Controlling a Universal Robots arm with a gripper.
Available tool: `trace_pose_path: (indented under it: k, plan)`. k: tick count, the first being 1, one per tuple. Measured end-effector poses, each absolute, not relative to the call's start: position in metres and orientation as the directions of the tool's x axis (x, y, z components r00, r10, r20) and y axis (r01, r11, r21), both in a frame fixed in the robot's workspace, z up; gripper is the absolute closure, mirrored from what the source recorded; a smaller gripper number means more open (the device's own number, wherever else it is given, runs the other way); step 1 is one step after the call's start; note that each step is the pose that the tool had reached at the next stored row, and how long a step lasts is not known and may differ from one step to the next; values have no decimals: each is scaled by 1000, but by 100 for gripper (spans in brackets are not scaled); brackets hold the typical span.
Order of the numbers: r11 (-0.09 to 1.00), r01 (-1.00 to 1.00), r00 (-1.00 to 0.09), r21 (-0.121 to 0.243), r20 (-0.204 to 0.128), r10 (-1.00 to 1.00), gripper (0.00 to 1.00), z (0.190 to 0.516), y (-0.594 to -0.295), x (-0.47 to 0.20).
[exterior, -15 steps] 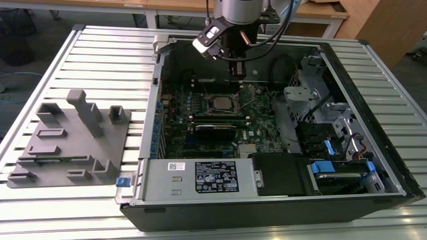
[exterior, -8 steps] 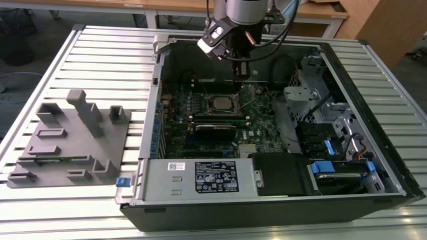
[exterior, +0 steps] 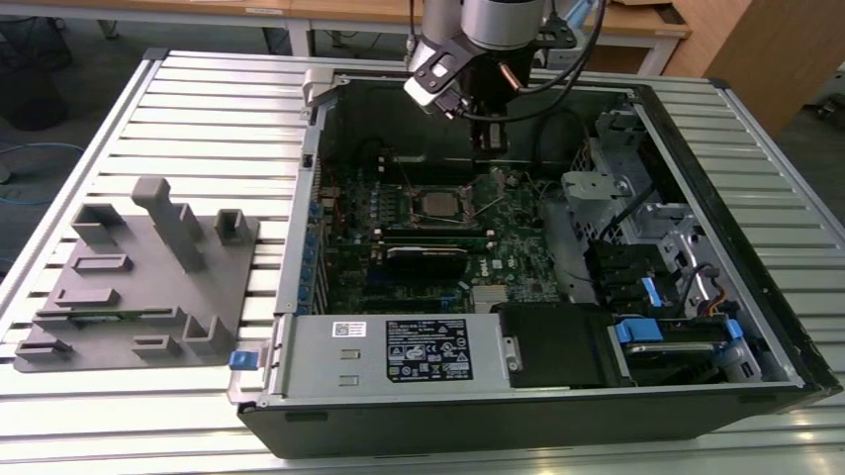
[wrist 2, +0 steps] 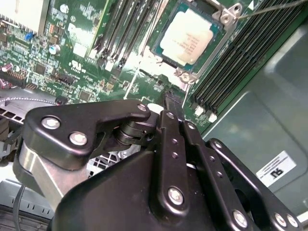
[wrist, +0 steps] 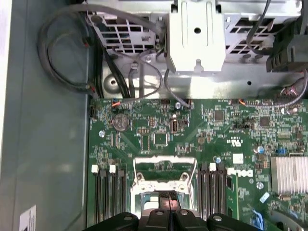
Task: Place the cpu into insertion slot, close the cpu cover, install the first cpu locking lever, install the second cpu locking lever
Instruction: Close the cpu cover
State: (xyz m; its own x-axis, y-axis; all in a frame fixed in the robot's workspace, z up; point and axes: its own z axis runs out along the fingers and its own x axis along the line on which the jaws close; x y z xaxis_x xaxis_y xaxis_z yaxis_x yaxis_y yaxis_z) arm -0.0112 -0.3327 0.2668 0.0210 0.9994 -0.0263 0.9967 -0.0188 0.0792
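**Status.** The end effector (wrist 2: 172,102) hangs inside the open computer case (exterior: 739,198), over the motherboard (wrist 2: 82,29). Its fingers are drawn together to a narrow tip with nothing between them.

**Location of parts.** In the second wrist view the cpu (wrist 2: 189,38) lies just ahead of and below the tip. It is flat in the insertion slot (wrist 2: 211,52), metal top upward. The cpu cover (wrist 2: 230,21) stands open on its hinge; whether the cpu is fully seated cannot be told. A thin wire locking lever (wrist 2: 274,8) runs out from the far corner of the socket and appears unlatched. Memory slots (wrist 2: 240,53) flank the socket on both sides.

**Handling, as judged.**
- cpu: light, thin and rigid. The top is smooth metal and likely slippery to pads. The underside contacts are fragile. If it must be lifted, grip two opposite edges and keep it level; apply no downward force on the socket.
- cpu cover: thin stiff sheet metal, turning on its hinge only. Press on the frame at the edge opposite the hinge, never through the window onto the chip.
- locking lever: slender and springy; it will resist near the end of travel. Engage it near its free end, where leverage is greatest and the tip stays clear of the memory slots.
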Motion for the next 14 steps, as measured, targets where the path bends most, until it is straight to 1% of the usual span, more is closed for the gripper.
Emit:
trace_pose_path:
  k: [14]
  plan:
    - [-19,997,21,79,-27,999,89,267,-333,6]
